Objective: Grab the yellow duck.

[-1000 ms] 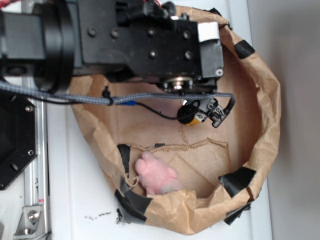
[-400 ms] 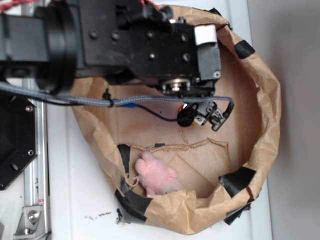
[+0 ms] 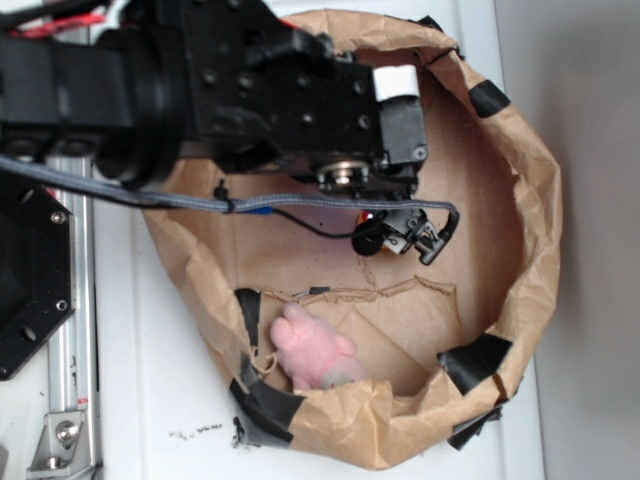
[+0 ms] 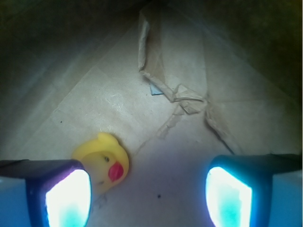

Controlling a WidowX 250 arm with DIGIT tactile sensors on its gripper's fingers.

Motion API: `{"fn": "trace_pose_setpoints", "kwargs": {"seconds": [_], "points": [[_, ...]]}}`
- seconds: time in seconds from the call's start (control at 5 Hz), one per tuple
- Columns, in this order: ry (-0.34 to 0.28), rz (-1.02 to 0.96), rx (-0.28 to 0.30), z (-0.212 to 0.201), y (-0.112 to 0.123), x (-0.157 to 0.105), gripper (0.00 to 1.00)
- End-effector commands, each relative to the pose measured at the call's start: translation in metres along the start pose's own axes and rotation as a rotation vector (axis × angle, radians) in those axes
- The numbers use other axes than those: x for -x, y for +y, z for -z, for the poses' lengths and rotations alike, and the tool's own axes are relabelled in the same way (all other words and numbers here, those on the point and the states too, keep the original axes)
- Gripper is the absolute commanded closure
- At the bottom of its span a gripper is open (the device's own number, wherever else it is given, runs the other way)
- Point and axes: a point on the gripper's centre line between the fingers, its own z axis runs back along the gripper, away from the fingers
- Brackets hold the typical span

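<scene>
Inside the paper bag (image 3: 530, 250), our hand (image 4: 147, 189) hangs spread wide with the yellow duck (image 4: 102, 161) beside the left finger (image 4: 66, 196), so closing may nudge it aside.

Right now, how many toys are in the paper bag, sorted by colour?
Yellow: 1, the yellow duck, lying by the left finger of the open gripper.
Pink: 1, the pink plush, near the paper bag wall at the bottom of the exterior view.
Total: 2 toys.
</scene>
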Motion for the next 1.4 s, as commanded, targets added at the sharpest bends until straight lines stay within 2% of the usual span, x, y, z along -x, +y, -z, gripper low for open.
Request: {"fn": "trace_pose_setpoints", "kwargs": {"seconds": [0.0,0.6,1.2], "points": [[-0.042,-0.021,0.004,0.003,0.001,-0.014,0.00],[0.001,0.023,-0.032,0.011,0.002,0.007,0.00],[-0.013,0.009,-0.075,0.029,0.001,-0.008,0.00]]}}
